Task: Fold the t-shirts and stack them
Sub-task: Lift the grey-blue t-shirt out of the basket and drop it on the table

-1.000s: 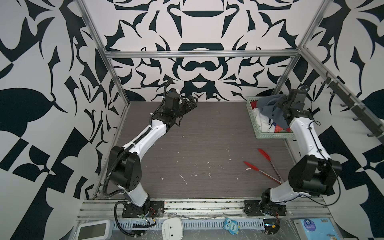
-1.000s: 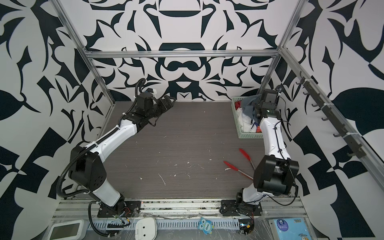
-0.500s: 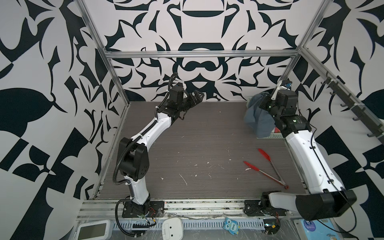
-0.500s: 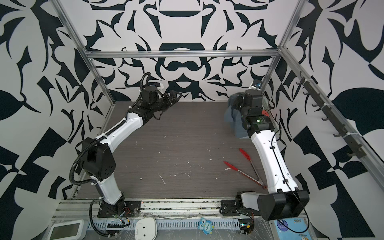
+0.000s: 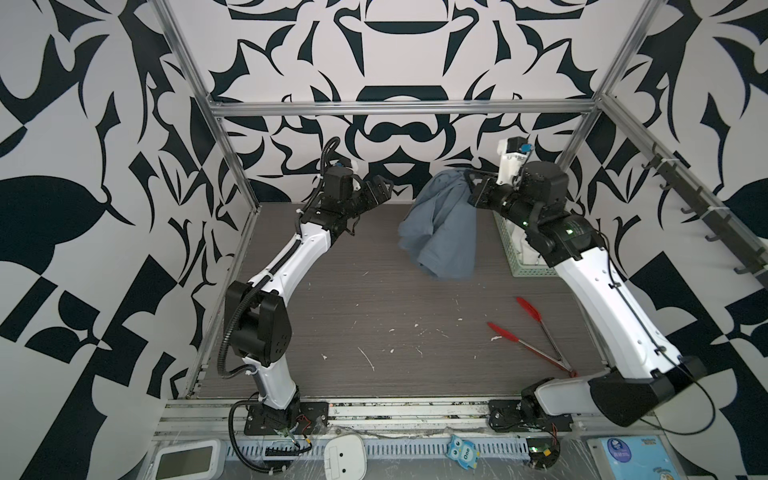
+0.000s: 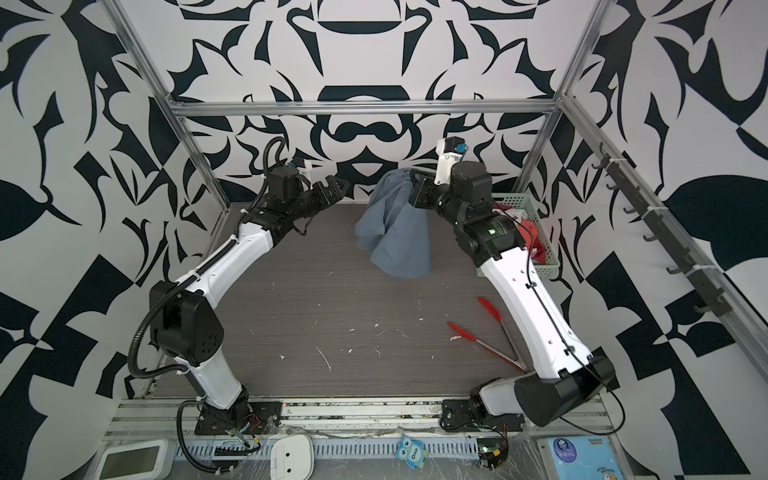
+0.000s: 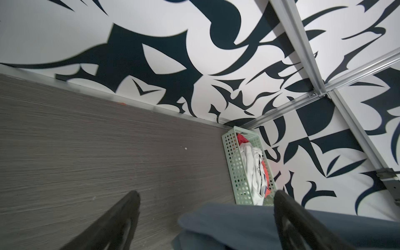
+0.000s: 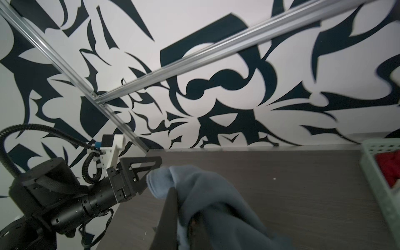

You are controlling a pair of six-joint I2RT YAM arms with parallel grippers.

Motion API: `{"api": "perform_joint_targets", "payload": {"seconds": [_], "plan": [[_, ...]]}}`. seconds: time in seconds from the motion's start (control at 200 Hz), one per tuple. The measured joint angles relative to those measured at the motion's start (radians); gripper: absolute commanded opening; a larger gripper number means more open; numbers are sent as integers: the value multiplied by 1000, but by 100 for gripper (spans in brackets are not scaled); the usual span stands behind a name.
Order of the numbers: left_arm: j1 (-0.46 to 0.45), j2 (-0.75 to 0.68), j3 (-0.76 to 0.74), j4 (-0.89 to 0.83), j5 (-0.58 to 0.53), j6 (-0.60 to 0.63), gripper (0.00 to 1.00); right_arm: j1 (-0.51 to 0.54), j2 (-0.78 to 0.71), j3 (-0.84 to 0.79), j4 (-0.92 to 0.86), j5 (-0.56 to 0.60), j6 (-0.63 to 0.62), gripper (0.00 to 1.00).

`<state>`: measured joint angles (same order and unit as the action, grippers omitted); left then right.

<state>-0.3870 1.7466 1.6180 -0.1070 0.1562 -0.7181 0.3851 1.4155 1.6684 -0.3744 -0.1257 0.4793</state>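
Two end effectors are raised near the counter's [image 5: 332, 311] back edge, and only one has cloth. The right end effector [image 5: 473, 183] is clamped on a bunched top fold of the slate blue-grey t-shirt [image 5: 444, 232]; in the right wrist view the fabric spills out between its dark fingers [image 8: 171, 207]. The shirt hangs down from that pinch in loose folds, crumpled and unfolded, right of the middle of the back edge. Whether its lowest hem brushes the counter, I cannot tell. Across from it, the left end effector [image 5: 381, 189] has its jaws spread wide and nothing between them. It points toward the hanging shirt, near it but apart. Further out, the pale green basket [image 7: 234, 168] sits in the back right corner of the counter. It holds a white t-shirt [image 7: 251, 164] with a dark stripe and a red-orange t-shirt [image 7: 242, 138], both rumpled. Toward the front right of the counter, red-tipped tongs [image 5: 505, 331] lie flat and splayed, well apart from the cloth, beside the right arm.
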Motion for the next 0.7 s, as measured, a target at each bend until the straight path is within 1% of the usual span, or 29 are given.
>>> {"api": "perform_joint_targets", "payload": {"seconds": [0.17,0.22,0.25,0.27,0.325,0.355,0.405,0.445,0.48,0.49,0.535,0.625,0.7], "plan": [[9,-51,-10,-36,-34,47,99,8,106,-1,6,-13,42,0],[9,-59,-16,-42,-39,58,99,8,145,0,6,-8,42,9],[9,-62,-23,-48,-41,63,99,8,173,2,5,1,41,19],[9,-63,-27,-54,-41,65,99,8,193,6,1,10,43,23],[9,-63,-38,-63,-42,69,99,7,252,24,-11,37,34,27],[9,-63,-45,-72,-42,72,99,7,285,32,-17,56,38,30],[9,-63,-60,-88,-42,77,99,7,335,38,-27,90,43,47],[9,-61,-69,-103,-42,81,99,7,362,38,-38,112,46,70],[9,-57,-74,-116,-41,84,99,6,383,38,-53,131,41,83],[9,-56,-74,-120,-41,84,99,6,387,38,-56,135,39,86],[8,-47,-74,-132,-39,87,99,4,400,38,-78,156,36,88],[1,-23,-73,-158,-37,97,99,2,396,38,-109,194,37,88],[-9,6,-68,-182,-37,113,99,2,378,38,-130,218,46,86]]}}
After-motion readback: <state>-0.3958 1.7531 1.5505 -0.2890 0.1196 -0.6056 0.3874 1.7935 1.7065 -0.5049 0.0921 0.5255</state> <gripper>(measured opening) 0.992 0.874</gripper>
